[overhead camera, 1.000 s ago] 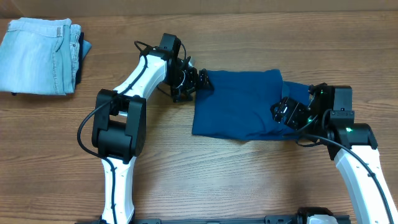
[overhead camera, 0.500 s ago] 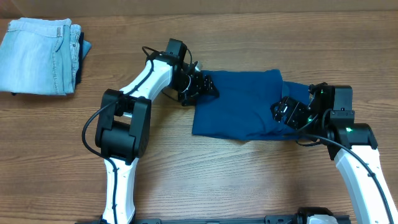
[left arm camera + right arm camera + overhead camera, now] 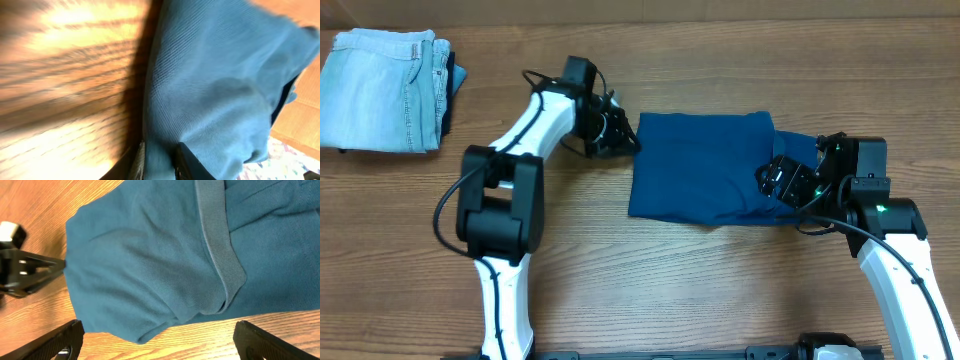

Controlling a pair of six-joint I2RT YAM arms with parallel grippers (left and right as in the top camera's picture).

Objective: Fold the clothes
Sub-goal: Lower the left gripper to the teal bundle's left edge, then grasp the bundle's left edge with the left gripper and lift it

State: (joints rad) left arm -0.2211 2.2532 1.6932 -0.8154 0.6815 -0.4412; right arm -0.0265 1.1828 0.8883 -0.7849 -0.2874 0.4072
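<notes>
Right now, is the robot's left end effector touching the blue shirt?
Touching. The left wrist view shows it: fabric of the teal shirt sits squeezed between the two dark fingers of the left end effector.

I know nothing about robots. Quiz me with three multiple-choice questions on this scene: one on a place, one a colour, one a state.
1. Where do the jeans lie, seen from overhead? A) the table's top-left B) its middle C) bottom-right
2. What colour is the shirt? A) red B) deep teal-blue C) white
3. How is the right end effector? A) shut on jeans B) shut on shirt C) open
Answers: 1 A: folded by that corner. 2 B: so in every view. 3 C: its fingers stand wide apart over the shirt.
</notes>
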